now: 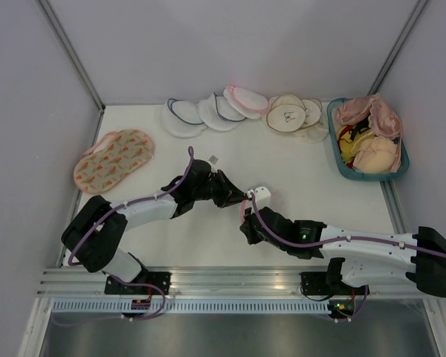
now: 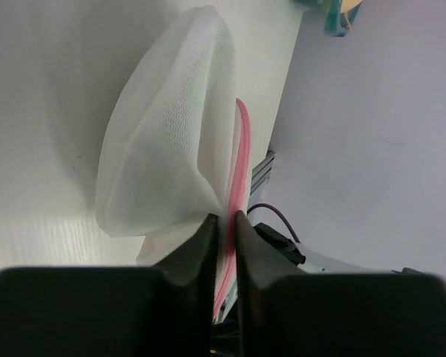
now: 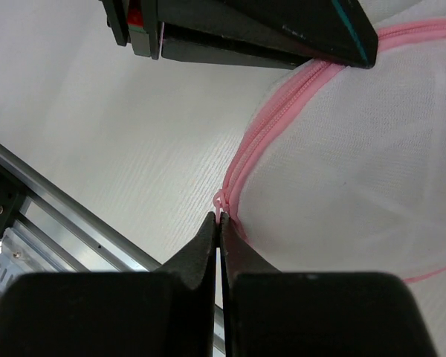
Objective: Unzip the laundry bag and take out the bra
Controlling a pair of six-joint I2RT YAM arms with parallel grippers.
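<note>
The laundry bag (image 2: 171, 141), white mesh with pink zipper trim, is held up off the table between both grippers; only a small part shows in the top view (image 1: 259, 195). My left gripper (image 2: 224, 219) is shut on the bag's pink-trimmed edge and sits at the table's middle (image 1: 234, 198). My right gripper (image 3: 221, 217) is shut on the pink zipper pull at the bag's rim (image 3: 241, 167), just below the left one (image 1: 247, 222). The bag's mesh (image 3: 357, 149) fills the right of the right wrist view. The white bra is hidden.
White pouches with dark blue trim (image 1: 187, 116) and other round pouches (image 1: 286, 113) lie along the back edge. A teal basket (image 1: 334, 137) at the back right holds peach-pink bras (image 1: 375, 155) and a yellow item. An orange floral bag (image 1: 113, 160) lies at the left.
</note>
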